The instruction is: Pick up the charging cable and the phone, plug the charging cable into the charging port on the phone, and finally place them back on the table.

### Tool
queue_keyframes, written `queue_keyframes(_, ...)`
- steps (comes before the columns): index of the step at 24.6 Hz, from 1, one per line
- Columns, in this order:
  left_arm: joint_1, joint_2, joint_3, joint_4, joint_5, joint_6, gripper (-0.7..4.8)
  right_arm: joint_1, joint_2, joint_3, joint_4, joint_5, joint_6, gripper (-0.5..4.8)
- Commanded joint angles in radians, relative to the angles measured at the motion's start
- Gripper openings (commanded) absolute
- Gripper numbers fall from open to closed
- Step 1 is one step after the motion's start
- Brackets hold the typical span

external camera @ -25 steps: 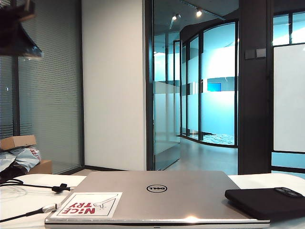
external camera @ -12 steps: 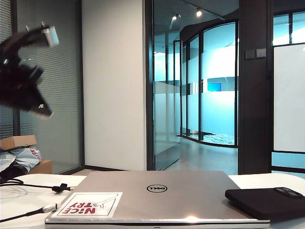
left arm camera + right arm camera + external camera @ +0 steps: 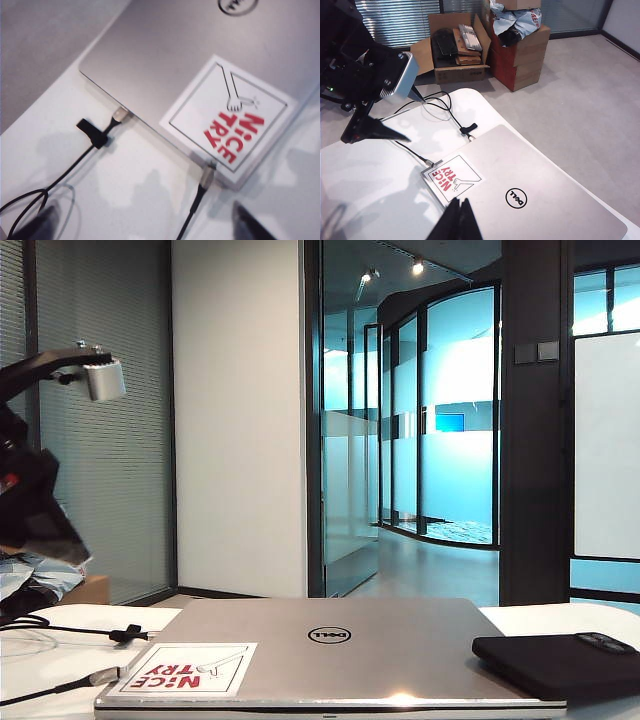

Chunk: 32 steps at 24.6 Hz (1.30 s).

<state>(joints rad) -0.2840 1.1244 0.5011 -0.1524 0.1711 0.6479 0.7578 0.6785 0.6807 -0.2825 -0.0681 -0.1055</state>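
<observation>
The charging cable (image 3: 75,162) lies on the white table (image 3: 145,175) beside the laptop's corner. Its black tie (image 3: 92,134) and one silvery plug (image 3: 119,115) lie at the laptop's edge, and a second silvery plug tip (image 3: 207,175) lies near the sticker. My left gripper (image 3: 142,232) hangs open above the cable, holding nothing. The same cable (image 3: 60,685) runs along the left side in the exterior view, under my left arm (image 3: 35,490). The black phone (image 3: 555,662) lies flat at the laptop's right side. My right gripper (image 3: 458,220) is shut and empty over the laptop lid.
A closed silver Dell laptop (image 3: 330,650) with a "NICE TRY" sticker (image 3: 185,670) fills the middle of the table. Cardboard boxes (image 3: 465,50) stand on the floor past the table's edge. My left arm with its camera (image 3: 395,80) hovers over the cable loop.
My left arm has come down from the top left corner of the exterior view toward the cable end of the table. Cable, laptop and phone have not moved.
</observation>
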Motion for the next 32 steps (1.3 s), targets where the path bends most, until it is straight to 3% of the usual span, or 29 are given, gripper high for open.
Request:
queue_keyframes(1, 0.000, -0.003, -0.013, -0.008, 0.002, 0.037, 4.70, 0.000, -0.002, 0.007, 0.018, 0.002, -0.003, -0.02)
queue_keyframes(7, 0.000, -0.002, -0.099, 0.044, 0.002, 0.039, 4.70, 0.000, -0.002, 0.007, 0.028, 0.003, -0.003, -0.02)
queue_keyframes(12, 0.000, 0.090, -0.110, 0.164, 0.001, 0.130, 4.70, 0.000, -0.002, 0.007, 0.028, 0.002, -0.003, -0.02)
queue_keyframes(20, 0.001, 0.266, -0.110, 0.352, 0.001, 0.131, 4.70, 0.000, -0.002, 0.008, 0.029, 0.002, -0.003, -0.02)
queue_keyframes(32, 0.002, 0.442, -0.107, 0.475, 0.001, 0.167, 4.70, 0.000, -0.002, 0.008, 0.029, 0.002, -0.002, -0.02)
